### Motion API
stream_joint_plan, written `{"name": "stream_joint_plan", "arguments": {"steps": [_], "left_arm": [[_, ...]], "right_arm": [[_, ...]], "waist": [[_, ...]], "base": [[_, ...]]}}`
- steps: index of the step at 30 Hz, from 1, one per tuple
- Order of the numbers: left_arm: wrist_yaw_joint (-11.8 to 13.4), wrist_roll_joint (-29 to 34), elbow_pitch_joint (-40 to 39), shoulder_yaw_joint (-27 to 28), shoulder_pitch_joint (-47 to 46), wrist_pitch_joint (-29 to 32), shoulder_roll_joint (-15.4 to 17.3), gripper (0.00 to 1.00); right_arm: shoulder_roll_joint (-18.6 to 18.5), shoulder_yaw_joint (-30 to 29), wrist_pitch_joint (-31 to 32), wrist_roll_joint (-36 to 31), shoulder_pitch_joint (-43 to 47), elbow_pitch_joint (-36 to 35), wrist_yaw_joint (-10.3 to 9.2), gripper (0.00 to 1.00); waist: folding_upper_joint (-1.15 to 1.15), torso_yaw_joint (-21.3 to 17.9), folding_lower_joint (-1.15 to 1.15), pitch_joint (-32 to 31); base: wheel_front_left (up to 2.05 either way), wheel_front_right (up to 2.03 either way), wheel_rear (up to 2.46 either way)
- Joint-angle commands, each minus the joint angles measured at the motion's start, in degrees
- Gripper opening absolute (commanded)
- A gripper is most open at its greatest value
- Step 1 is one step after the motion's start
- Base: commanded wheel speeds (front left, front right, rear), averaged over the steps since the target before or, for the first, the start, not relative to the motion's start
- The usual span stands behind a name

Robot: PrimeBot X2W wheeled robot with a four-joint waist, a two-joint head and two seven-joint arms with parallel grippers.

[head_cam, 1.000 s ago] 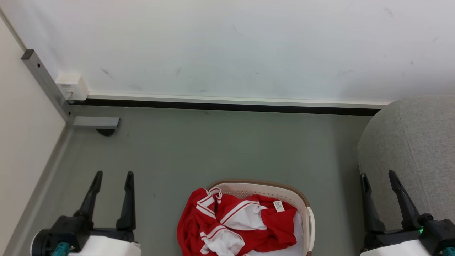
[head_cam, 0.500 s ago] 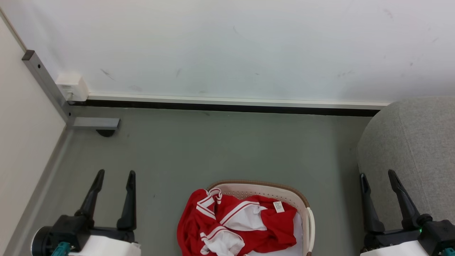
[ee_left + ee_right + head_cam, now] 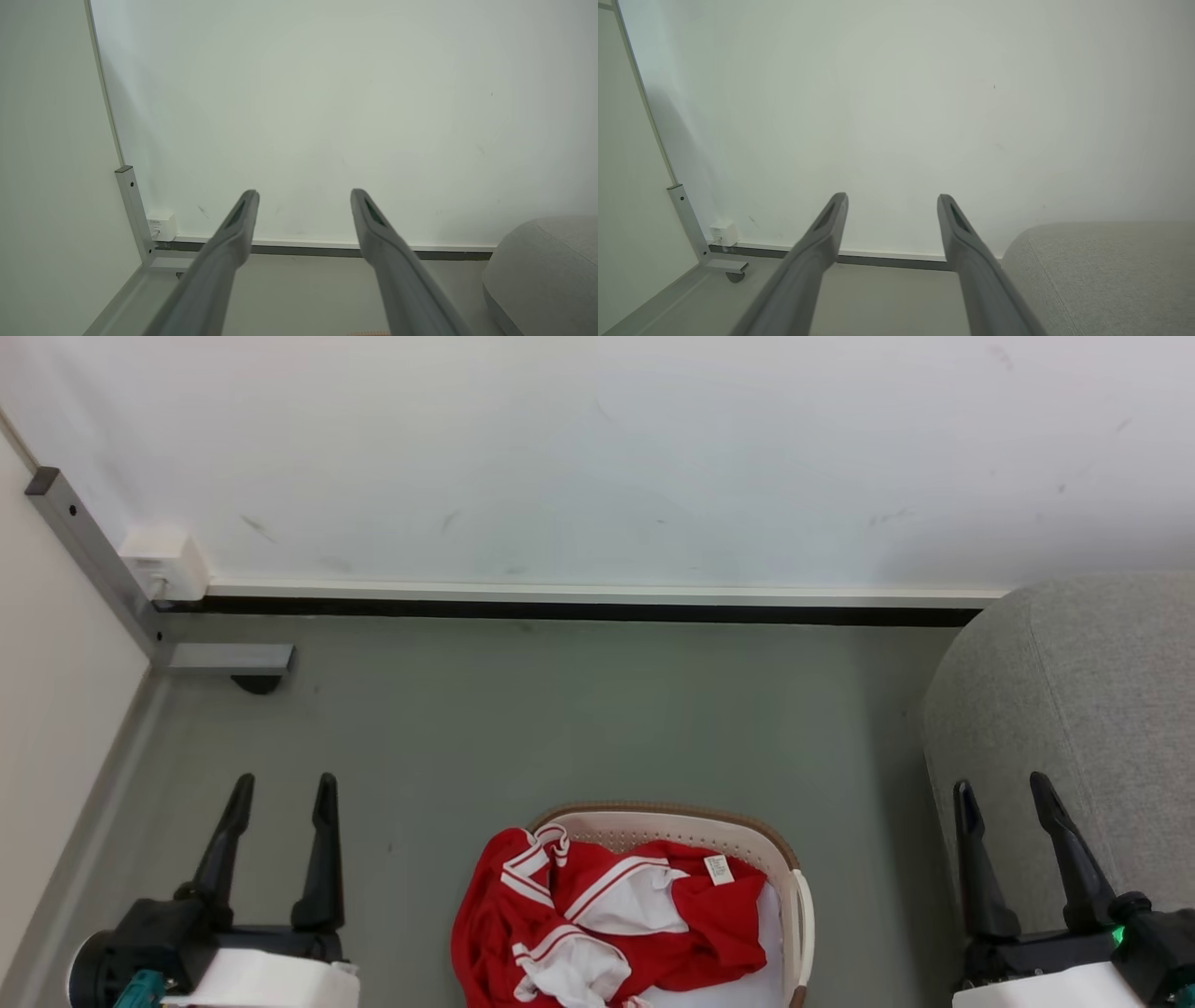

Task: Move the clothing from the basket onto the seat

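Observation:
Red clothing (image 3: pixel 597 919) with white stripes and a small white label lies heaped in the cream basket (image 3: pixel 789 868) at the bottom centre of the head view, one part draped over the basket's left rim. The grey seat (image 3: pixel 1074 709) rises at the right and appears as sofa (image 3: pixel 551 266) and sofa (image 3: pixel 1101 275) in the wrist views. My left gripper (image 3: pixel 284 789) stands open and empty to the left of the basket, over the floor. My right gripper (image 3: pixel 1004 786) stands open and empty beside the sofa's front. Gripper (image 3: pixel 303 193) and gripper (image 3: pixel 892 197) point toward the wall.
A white wall (image 3: pixel 597 457) with a dark baseboard runs across the back. A grey metal post with a foot and castor (image 3: pixel 233 663) stands in the left corner beside a small white box (image 3: pixel 159 565). Grey-green floor (image 3: pixel 579 709) stretches between wall and basket.
The whole head view has shifted slightly left and up, so the camera moved. Both grippers stay open and the clothing lies as before.

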Motion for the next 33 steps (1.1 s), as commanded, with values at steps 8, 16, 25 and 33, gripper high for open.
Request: {"name": "stream_joint_plan", "arguments": {"steps": [8, 16, 25, 33], "left_arm": [[-0.6, -1.6, 0.0, 0.5, -1.7, 0.0, -0.3, 1.0], [-0.9, -1.8, 0.1, -0.6, -4.7, 0.0, -0.4, 1.0], [-1.1, -2.3, 3.8, -3.8, -10.5, 0.0, 2.7, 1.0], [-1.1, -4.0, 13.1, -9.2, -17.2, 5.4, 7.2, 1.0]], "right_arm": [[-0.3, -1.3, 0.0, 0.4, -2.1, -1.9, 0.19, 1.0], [-0.3, -2.4, 0.0, 0.6, -4.2, -4.2, 0.19, 1.0], [-0.3, -2.6, 0.0, 2.4, -7.6, -7.0, 0.19, 1.0], [-0.2, -3.2, 0.0, 4.7, -10.4, -8.9, 0.19, 1.0]], "waist": [[0.0, -2.9, 0.0, 2.6], [0.0, -6.8, 0.0, 8.0], [0.0, -12.7, 0.0, 16.8], [0.0, -17.8, 0.0, 23.4]], "base": [[0.0, 0.0, 0.0], [0.0, 0.0, 0.0], [0.0, 0.0, 0.0], [0.0, 0.0, 0.0]]}}
